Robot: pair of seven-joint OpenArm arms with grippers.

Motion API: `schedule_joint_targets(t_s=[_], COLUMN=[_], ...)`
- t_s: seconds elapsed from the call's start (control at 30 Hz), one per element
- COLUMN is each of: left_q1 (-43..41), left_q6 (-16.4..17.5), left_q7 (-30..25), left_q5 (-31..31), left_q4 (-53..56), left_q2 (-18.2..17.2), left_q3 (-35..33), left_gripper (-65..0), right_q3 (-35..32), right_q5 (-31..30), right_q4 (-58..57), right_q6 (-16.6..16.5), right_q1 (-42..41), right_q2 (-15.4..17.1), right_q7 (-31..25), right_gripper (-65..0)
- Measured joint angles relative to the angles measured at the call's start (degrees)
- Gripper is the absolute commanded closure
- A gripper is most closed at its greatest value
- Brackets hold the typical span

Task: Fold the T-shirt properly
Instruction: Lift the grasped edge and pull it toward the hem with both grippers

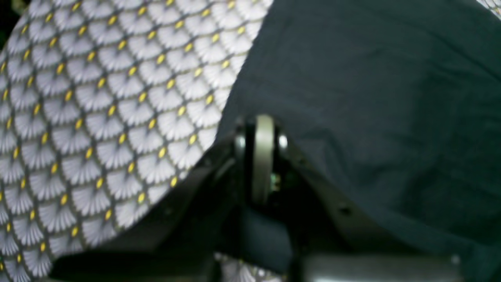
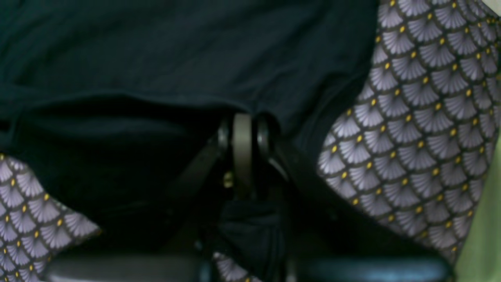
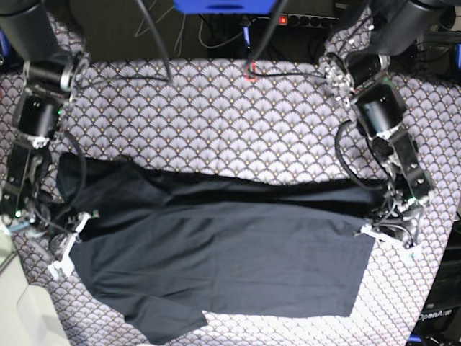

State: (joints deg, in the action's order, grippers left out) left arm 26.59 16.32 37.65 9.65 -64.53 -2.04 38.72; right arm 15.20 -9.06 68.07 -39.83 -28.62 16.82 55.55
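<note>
The black T-shirt (image 3: 216, 267) lies spread across the patterned cloth, with a long fold running along its upper part. In the base view my left gripper (image 3: 374, 232) is at the shirt's right edge and my right gripper (image 3: 72, 234) at its left edge. The left wrist view shows the left gripper (image 1: 263, 125) shut, dark T-shirt fabric (image 1: 372, 98) draped over it and pinched between its jaws. My right gripper (image 2: 242, 121) is likewise shut on a bunch of the T-shirt (image 2: 176, 47). Each gripper lifts its shirt edge slightly off the cloth.
A white-grey scallop-patterned cloth (image 3: 216, 122) with yellow dots covers the table. Cables (image 3: 158, 43) and a power strip (image 3: 310, 20) run along the back edge. The table's edge and a pale floor (image 3: 18, 310) show at the lower left.
</note>
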Motion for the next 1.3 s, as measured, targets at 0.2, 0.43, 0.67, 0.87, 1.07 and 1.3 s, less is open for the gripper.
schedule_joint_targets(t_s=[0.2, 0.43, 0.67, 0.87, 1.07, 1.3], left_q1=[0.0, 0.4, 0.4, 0.0, -2.3, -9.8], left_q6=[0.0, 0.2, 0.2, 0.4, 0.6, 0.6], left_q7=[-2.1, -3.1, -3.2, -3.1, -2.5, 0.8], left_q5=[2.6, 3.0, 3.0, 3.2, 2.8, 2.4], left_q4=[0.6, 2.6, 2.6, 0.9, -6.3, -15.3], left_q2=[-1.2, -1.9, -1.9, -2.0, -1.7, -0.7], left_q3=[-2.5, -5.2, -5.3, -8.0, -9.9, -9.9], left_gripper=[0.0, 0.0, -1.3, -26.9, -28.6, -28.9], right_q3=[-1.0, -1.5, -1.5, -1.3, -1.0, 1.7], right_q5=[3.0, 8.8, 8.9, 8.9, 9.1, 8.6], right_q4=[-3.8, -5.8, -5.8, -5.8, -5.8, -5.9], right_q6=[0.0, 0.0, 0.0, 0.0, 0.0, 0.0], right_q1=[-1.6, -2.9, -2.8, -2.8, -2.8, -2.8], right_q2=[1.2, -2.2, -1.9, -1.9, -1.9, -2.2], right_q7=[-2.5, -5.7, -5.7, -5.2, -5.2, -3.6], right_gripper=[0.0, 0.0, 0.0, -0.2, -9.0, -21.5])
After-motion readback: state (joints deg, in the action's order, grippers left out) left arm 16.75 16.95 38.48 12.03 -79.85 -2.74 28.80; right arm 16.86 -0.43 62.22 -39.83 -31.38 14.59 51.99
